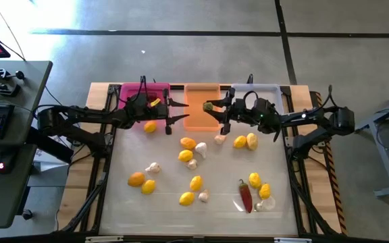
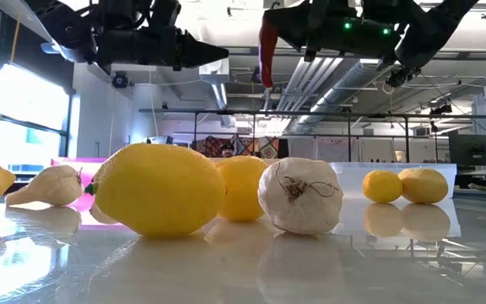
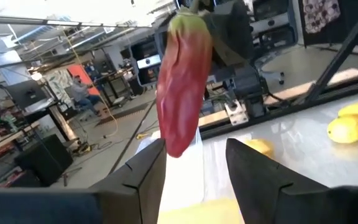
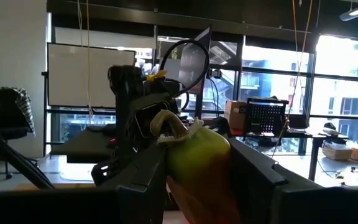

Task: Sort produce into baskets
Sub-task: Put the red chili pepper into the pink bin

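The right hand (image 1: pixel 215 108) is up in the air over the orange basket (image 1: pixel 202 106). It pinches a red chili pepper (image 2: pixel 266 52) by its green top, and the pepper hangs down, well above the bench (image 1: pixel 275 202). The left wrist view shows the pepper (image 3: pixel 183 81) hanging close in front of the left hand.

The left hand (image 1: pixel 179 112) is also in the air, between the pink basket (image 1: pixel 142 94) and the orange basket. Its fingers are spread and hold nothing.

The clear basket (image 1: pixel 256 92) sits next to the orange one, on the right arm's side. All three baskets stand in a row along the far edge of the bench.

Many lemons (image 1: pixel 187 143) and some garlic bulbs (image 1: pixel 153 167) lie spread over the bench. Another chili pepper (image 1: pixel 246 196) lies near the front on the right arm's side, with a lemon just beside it.
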Robot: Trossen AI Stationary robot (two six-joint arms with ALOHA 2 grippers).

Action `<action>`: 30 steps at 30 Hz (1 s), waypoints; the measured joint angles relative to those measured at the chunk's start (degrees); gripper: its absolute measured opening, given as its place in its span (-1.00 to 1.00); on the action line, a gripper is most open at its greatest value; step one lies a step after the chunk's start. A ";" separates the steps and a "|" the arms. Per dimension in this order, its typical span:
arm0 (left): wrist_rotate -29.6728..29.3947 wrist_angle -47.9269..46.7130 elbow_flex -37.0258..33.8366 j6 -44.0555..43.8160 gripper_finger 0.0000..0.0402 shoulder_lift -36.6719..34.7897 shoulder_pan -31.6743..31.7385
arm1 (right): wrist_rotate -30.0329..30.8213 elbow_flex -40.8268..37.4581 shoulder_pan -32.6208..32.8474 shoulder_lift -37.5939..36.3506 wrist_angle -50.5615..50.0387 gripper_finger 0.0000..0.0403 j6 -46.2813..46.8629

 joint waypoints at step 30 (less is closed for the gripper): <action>-5.19 1.01 12.43 0.00 -0.03 12.69 -5.69 | 0.24 0.00 1.81 0.00 0.08 -0.36 -2.21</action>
